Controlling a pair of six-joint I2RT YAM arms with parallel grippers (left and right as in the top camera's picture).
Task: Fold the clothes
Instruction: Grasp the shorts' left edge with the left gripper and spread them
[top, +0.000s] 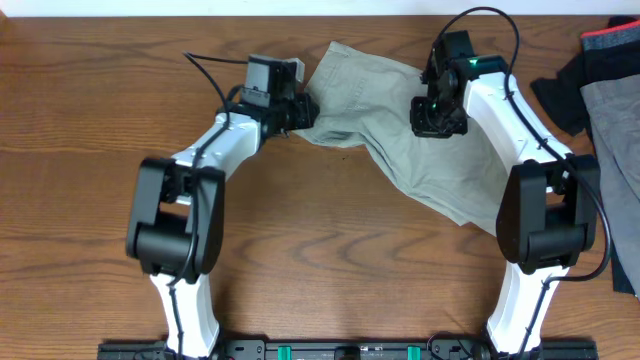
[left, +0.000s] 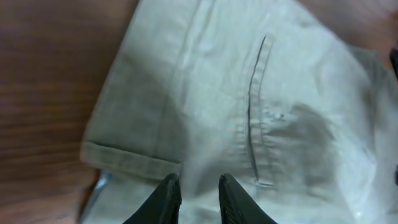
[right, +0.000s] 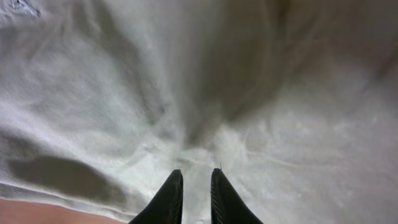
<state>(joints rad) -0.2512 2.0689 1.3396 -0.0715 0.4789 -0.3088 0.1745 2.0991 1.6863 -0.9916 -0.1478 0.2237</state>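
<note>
The khaki-beige clothes (top: 440, 165) lie crumpled on the wooden table (top: 330, 270), running from top centre down to the right. My left gripper (top: 302, 112) is at the garment's left edge. In the left wrist view its fingers (left: 198, 186) are slightly open over the cloth and closing, near a hem and below a stitched pocket seam (left: 252, 106). My right gripper (top: 437, 115) is over the garment's upper right part. In the right wrist view its fingers (right: 196, 180) are slightly open over the wrinkled cloth (right: 280, 93).
A grey garment (top: 615, 130) and a black garment with red trim (top: 590, 55) lie at the table's right edge, close to the right arm. Bare wood shows at the left and front.
</note>
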